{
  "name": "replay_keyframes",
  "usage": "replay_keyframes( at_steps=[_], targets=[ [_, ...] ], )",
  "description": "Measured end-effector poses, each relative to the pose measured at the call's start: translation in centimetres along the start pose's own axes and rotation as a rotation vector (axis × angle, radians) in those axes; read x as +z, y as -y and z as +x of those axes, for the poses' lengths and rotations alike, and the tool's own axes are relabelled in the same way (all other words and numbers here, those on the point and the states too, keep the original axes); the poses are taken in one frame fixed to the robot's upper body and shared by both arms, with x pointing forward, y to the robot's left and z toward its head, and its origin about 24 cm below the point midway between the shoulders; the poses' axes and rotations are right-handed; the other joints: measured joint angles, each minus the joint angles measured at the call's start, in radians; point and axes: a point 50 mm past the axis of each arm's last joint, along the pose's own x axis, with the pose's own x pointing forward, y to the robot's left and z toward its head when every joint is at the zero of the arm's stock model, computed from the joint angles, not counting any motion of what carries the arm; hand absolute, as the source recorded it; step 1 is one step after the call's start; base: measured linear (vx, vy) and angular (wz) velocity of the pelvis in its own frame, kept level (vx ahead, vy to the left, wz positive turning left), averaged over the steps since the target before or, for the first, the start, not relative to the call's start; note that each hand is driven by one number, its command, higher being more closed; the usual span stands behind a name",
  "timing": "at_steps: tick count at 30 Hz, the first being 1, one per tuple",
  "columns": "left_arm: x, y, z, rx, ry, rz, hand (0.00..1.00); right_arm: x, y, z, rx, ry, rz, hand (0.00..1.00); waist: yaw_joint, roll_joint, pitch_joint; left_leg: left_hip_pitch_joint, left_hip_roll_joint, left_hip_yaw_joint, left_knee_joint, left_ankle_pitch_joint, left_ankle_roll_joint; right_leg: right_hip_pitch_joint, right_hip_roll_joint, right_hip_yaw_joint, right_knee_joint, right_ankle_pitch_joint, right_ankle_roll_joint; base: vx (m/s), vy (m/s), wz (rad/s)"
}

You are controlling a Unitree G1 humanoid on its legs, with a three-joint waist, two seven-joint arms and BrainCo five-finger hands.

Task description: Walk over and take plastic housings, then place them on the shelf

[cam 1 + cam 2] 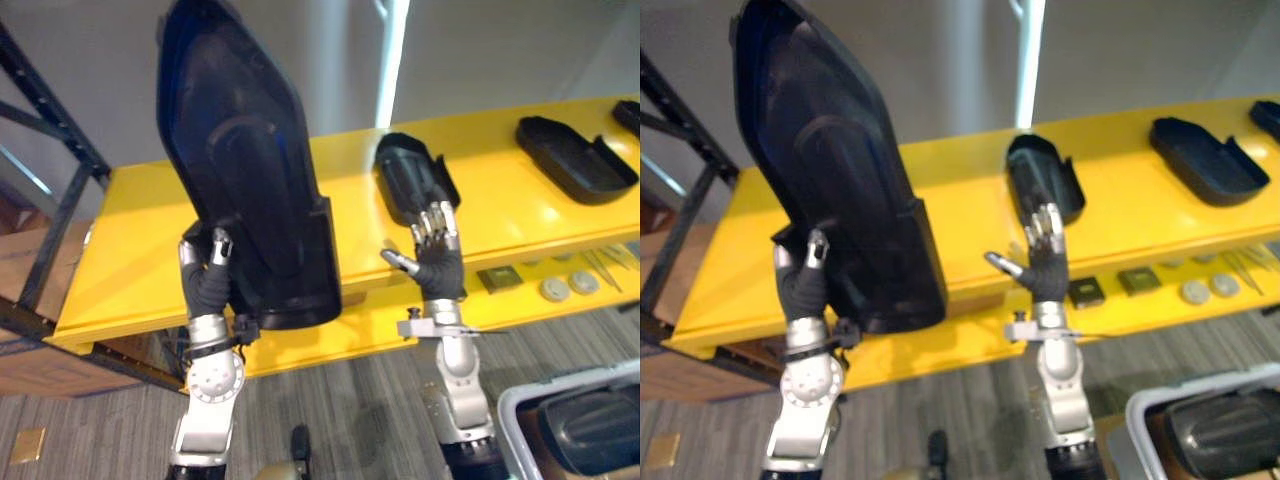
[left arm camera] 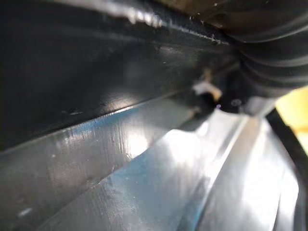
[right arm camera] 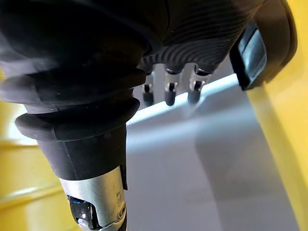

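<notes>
Housing in play: large black housing [image 1: 250,170] is up in the air, standing on end, its hollow side facing the camera and its pointed end at the top.
Left hand: left hand [image 1: 207,275] is clamped on that housing's lower edge, fingers curled round the rim from the side.
Right hand: right hand [image 1: 437,262] is released, fingers straight and thumb spread, raised at the front edge of the yellow shelf [image 1: 140,250].
Second housing: second housing [image 1: 410,175] lies on the shelf right past the right fingertips; whether they touch it, I cannot tell.
Third housing: third housing [image 1: 575,158] lies further right on the same shelf, well apart.
Lower level: square parts [image 1: 498,279] and round discs [image 1: 555,289] lie below the right hand's side.
Bin: grey bin [image 1: 520,410] on the floor at lower right, with a dark housing [image 1: 590,425] inside.
</notes>
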Motion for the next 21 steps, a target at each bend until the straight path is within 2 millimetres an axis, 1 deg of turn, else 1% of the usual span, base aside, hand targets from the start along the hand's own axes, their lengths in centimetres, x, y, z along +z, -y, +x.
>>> replay_keyframes(
  at_steps=[2, 3, 6, 7, 9, 10, 12, 14, 15, 16, 17, 18, 19, 20, 21],
  targets=[
    [0.0, -0.4, 0.3, 0.019, 0.008, 0.028, 1.0, -0.1, 0.2, -0.2, -0.004, -0.007, -0.005, 0.0, -0.006, -0.004, 0.0, -0.018, -0.001, 0.002, 0.0, 0.006, -0.003, 0.003, 0.005, 0.0, -0.048, 0.006, 0.011, 0.03, -0.038, -0.04],
    [-0.3, -0.7, 0.5, 0.027, 0.002, 0.057, 1.0, -0.2, 0.5, -0.5, -0.014, -0.018, -0.014, 0.0, -0.013, -0.001, 0.001, -0.025, -0.001, 0.0, 0.0, 0.009, -0.003, 0.007, 0.009, 0.0, -0.069, 0.008, 0.014, 0.03, -0.043, 0.05],
    [-1.2, -1.2, 1.2, 0.056, -0.037, 0.093, 1.0, -0.6, 1.3, -1.6, -0.029, -0.055, -0.024, 0.0, -0.016, 0.003, 0.004, -0.033, 0.004, -0.008, -0.001, 0.016, -0.011, 0.018, 0.021, 0.0, -0.1, 0.008, 0.014, 0.02, -0.053, 0.08],
    [-1.6, -1.3, 1.5, 0.068, -0.049, 0.103, 1.0, -0.6, 1.5, -1.9, -0.03, -0.061, -0.029, 0.0, -0.016, 0.006, 0.006, -0.037, 0.007, -0.014, -0.002, 0.019, -0.014, 0.019, 0.026, 0.0, -0.106, 0.008, 0.014, -0.01, -0.067, 0.14],
    [-2.8, -1.6, 3.1, 0.102, -0.088, 0.128, 1.0, 0.1, 2.0, -2.5, -0.029, -0.05, -0.044, 0.0, -0.022, 0.022, 0.012, -0.059, 0.013, -0.027, -0.003, 0.026, -0.022, 0.012, 0.041, -0.008, -0.12, 0.009, 0.015, -0.02, -0.057, 0.18],
    [-3.2, -1.8, 3.5, 0.115, -0.103, 0.14, 1.0, 0.2, 2.1, -2.6, -0.026, -0.047, -0.047, 0.0, -0.024, 0.026, 0.014, -0.063, 0.016, -0.027, -0.003, 0.028, -0.024, 0.01, 0.045, -0.008, -0.122, 0.011, 0.013, -0.04, -0.063, 0.01],
    [-4.5, -3.4, 5.4, 0.179, -0.156, 0.212, 1.0, 0.8, 1.9, -2.6, -0.013, -0.027, -0.045, 0.0, -0.037, 0.035, 0.02, -0.081, 0.032, -0.023, -0.003, 0.033, -0.031, -0.01, 0.054, -0.004, -0.127, 0.018, 0.005, -0.04, -0.056, -0.09],
    [-5.3, -4.3, 6.9, 0.206, -0.18, 0.255, 1.0, 1.0, 2.0, -2.8, -0.016, -0.021, -0.047, 0.0, -0.043, 0.038, 0.021, -0.088, 0.04, -0.021, -0.003, 0.037, -0.035, -0.02, 0.064, 0.001, -0.128, 0.023, -0.002, -0.01, -0.049, -0.11],
    [-5.9, -4.9, 8.7, 0.219, -0.207, 0.293, 1.0, 1.1, 2.0, -3.2, -0.02, -0.026, -0.046, 0.0, -0.044, 0.038, 0.022, -0.092, 0.045, -0.019, -0.002, 0.04, -0.037, -0.028, 0.07, 0.009, -0.128, 0.024, -0.004, 0.0, -0.061, -0.15],
    [-6.1, -5.1, 9.4, 0.221, -0.217, 0.306, 1.0, 1.1, 2.0, -3.4, -0.021, -0.032, -0.046, 0.0, -0.045, 0.038, 0.022, -0.093, 0.046, -0.017, -0.002, 0.041, -0.038, -0.031, 0.072, 0.011, -0.128, 0.024, -0.004, 0.01, -0.072, -0.14],
    [-6.1, -5.4, 10.8, 0.23, -0.221, 0.312, 1.0, 1.0, 2.0, -3.6, -0.023, -0.041, -0.044, 0.0, -0.047, 0.04, 0.023, -0.099, 0.048, -0.014, -0.002, 0.043, -0.038, -0.041, 0.076, 0.015, -0.126, 0.024, -0.004, 0.0, -0.04, -0.06],
    [-5.9, -5.5, 11.5, 0.234, -0.221, 0.305, 1.0, 0.9, 2.0, -3.7, -0.024, -0.046, -0.043, 0.0, -0.05, 0.042, 0.024, -0.103, 0.049, -0.015, -0.002, 0.044, -0.038, -0.043, 0.077, 0.015, -0.126, 0.025, -0.005, 0.0, -0.045, -0.01],
    [-5.8, -5.5, 13.1, 0.242, -0.23, 0.284, 1.0, 0.7, 1.9, -3.9, -0.021, -0.058, -0.039, 0.0, -0.057, 0.048, 0.028, -0.105, 0.048, -0.016, -0.002, 0.046, -0.037, -0.045, 0.077, 0.016, -0.126, 0.025, -0.005, 0.0, 0.0, 0.0],
    [-5.8, -5.5, 13.8, 0.241, -0.236, 0.283, 1.0, 0.7, 1.7, -4.0, -0.011, -0.063, -0.035, 0.0, -0.06, 0.05, 0.029, -0.105, 0.049, -0.016, -0.002, 0.046, -0.037, -0.046, 0.077, 0.018, -0.125, 0.025, -0.006, 0.0, 0.0, 0.0],
    [-6.0, -5.4, 15.0, 0.218, -0.254, 0.298, 1.0, 0.5, 1.1, -4.1, 0.019, -0.073, -0.024, 0.0, -0.061, 0.052, 0.03, -0.105, 0.051, -0.012, -0.002, 0.046, -0.037, -0.049, 0.079, 0.029, -0.124, 0.024, -0.006, -0.01, -0.018, -0.13]
  ],
)
